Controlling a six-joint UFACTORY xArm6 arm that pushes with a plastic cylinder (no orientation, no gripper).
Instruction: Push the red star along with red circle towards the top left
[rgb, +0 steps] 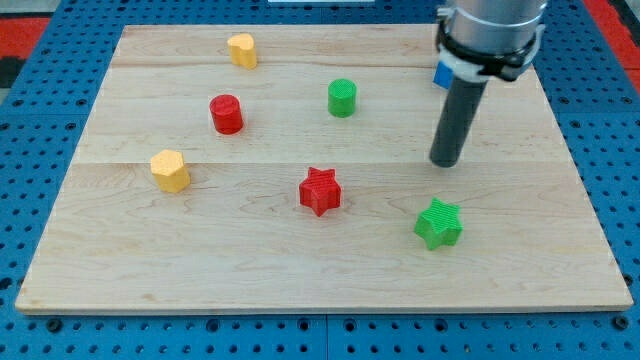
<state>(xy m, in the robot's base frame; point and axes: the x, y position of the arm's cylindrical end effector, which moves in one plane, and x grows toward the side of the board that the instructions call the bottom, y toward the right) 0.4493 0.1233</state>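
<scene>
The red star (320, 191) lies near the board's middle, a little toward the view's bottom. The red circle (227, 114) stands up and to the left of it, well apart. My tip (445, 163) rests on the board to the right of the red star and slightly higher in the view, touching no block. The rod rises from it toward the view's top right.
A green circle (342, 98) stands above the red star. A green star (439, 223) lies below my tip. A yellow block (242, 50) sits near the top edge, another yellow block (171, 171) at the left. A blue block (441, 74) is partly hidden behind the rod. The wooden board (120, 270) sits on a blue pegboard.
</scene>
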